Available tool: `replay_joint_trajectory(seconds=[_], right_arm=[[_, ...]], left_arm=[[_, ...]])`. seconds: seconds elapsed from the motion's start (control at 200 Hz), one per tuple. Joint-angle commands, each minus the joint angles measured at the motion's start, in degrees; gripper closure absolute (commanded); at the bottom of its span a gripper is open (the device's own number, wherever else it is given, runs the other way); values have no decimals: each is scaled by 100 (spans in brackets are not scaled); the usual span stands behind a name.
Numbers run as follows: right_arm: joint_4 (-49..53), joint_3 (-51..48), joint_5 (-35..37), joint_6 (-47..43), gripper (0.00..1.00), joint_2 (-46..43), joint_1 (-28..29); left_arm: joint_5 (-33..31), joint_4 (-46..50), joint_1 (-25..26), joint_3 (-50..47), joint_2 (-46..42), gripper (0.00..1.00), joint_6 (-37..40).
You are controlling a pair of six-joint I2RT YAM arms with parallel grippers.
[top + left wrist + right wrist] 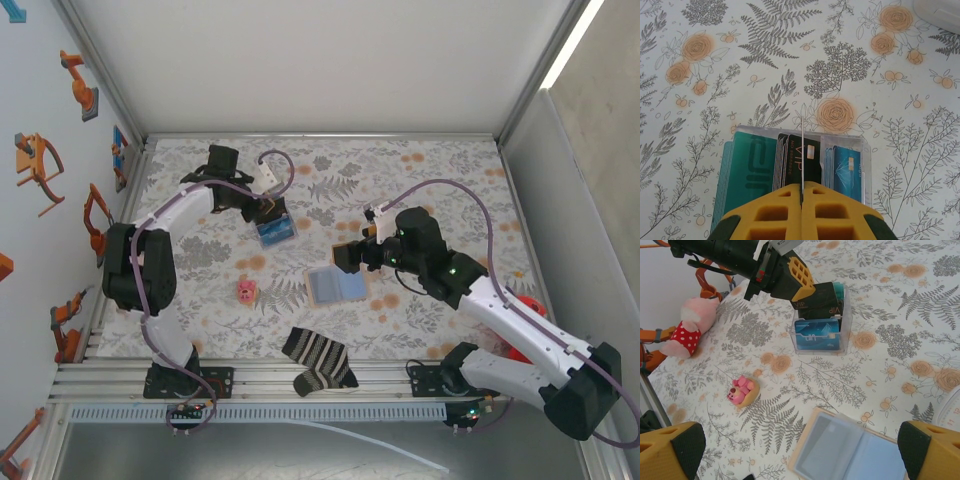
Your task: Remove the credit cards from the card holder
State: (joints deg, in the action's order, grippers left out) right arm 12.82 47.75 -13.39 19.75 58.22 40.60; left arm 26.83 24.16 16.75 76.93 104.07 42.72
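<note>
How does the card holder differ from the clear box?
The card holder lies flat and open, tan-edged with blue-grey panels; the clear box stands upright and see-through. The box holds cards standing on edge, teal, black and blue; the card holder's panels show none sticking out. Both rest on the floral cover.

Left tool point(801, 189) pinched closed, right tool point(800, 452) spread wide, both arms extended
</note>
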Motion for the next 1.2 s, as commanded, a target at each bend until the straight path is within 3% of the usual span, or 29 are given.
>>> replay_joint_trajectory(seconds=[0.0, 0.316, 0.416, 0.446, 0.506, 0.536, 0.796, 0.927, 1.062, 1.127, 1.197], right_arm=[[4, 224, 118, 82, 1, 49, 9], [-16, 235, 82, 86, 1, 109, 9], [0, 252, 68, 76, 1, 148, 9], [17, 261, 66, 80, 1, 153, 9], [58, 287, 80, 78, 1, 193, 9], [79, 291, 89, 74, 1, 213, 9], [185, 345, 82, 80, 5, 398, 9], [331, 364, 264, 133, 9, 516, 18], [582, 416, 500, 222, 13, 693, 34], [667, 427, 648, 273, 17, 780, 74], [724, 411, 881, 327, 21, 847, 171]], left_arm=[[175, 150, -65, 177, 148, 98, 193], [136, 254, -93, 325, 411, 94, 221], [164, 325, -94, 444, 482, 87, 164], [176, 332, -93, 463, 474, 78, 137], [216, 335, -93, 480, 429, 75, 99], [230, 334, -93, 481, 396, 66, 73], [240, 352, -43, 408, -101, 64, -74], [57, 288, 63, 246, -547, 29, -269], [-294, -241, 210, -323, -1259, 6, -706], [-543, -581, 296, -687, -1603, 0, -1028], [-943, -863, 422, -1058, -1963, 3, -1332]])
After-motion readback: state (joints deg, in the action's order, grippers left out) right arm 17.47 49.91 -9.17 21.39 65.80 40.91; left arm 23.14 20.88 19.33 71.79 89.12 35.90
